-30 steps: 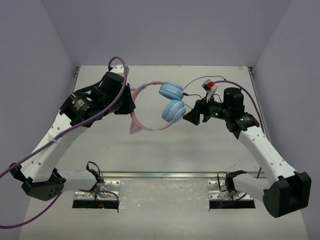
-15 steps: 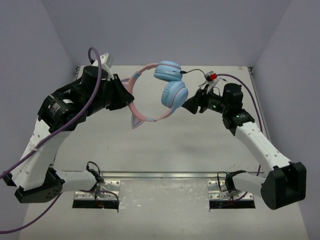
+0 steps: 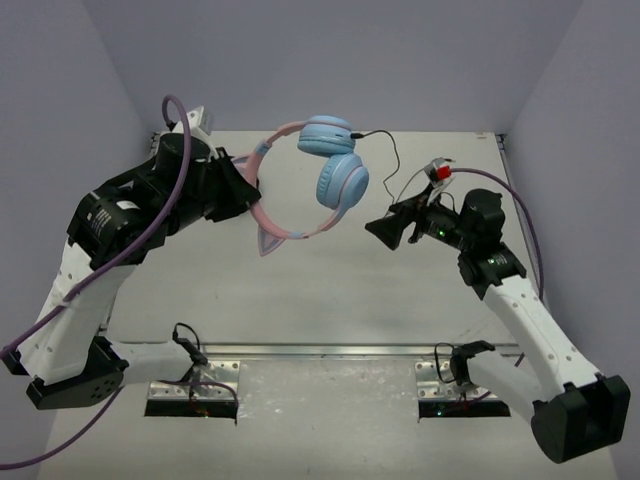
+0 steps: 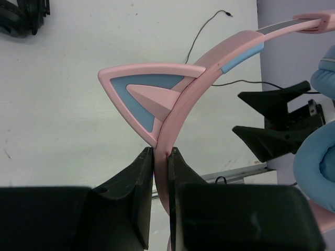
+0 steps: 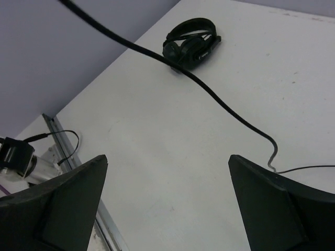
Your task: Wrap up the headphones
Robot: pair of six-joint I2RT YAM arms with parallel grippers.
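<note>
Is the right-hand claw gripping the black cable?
No: the right gripper is wide open, and the cable touches neither finger.

Headphones [image 3: 330, 180]: hanging above the table [image 3: 300, 290], with bare tabletop lying open beneath and in front of them. To their right: black cable [image 3: 392, 152] is trailing across the gap before the right gripper [image 3: 378, 222]. Beyond it: black headphones [image 5: 191, 43] are lying on the tabletop.

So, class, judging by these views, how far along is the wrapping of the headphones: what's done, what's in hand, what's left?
Done: the left gripper is shut on the pink headband, holding the headphones above the table. In hand: the right gripper is open near the cable, gripping nothing. Left: all the winding; the cable trails loose, with no turns visible around the headphones.
</note>
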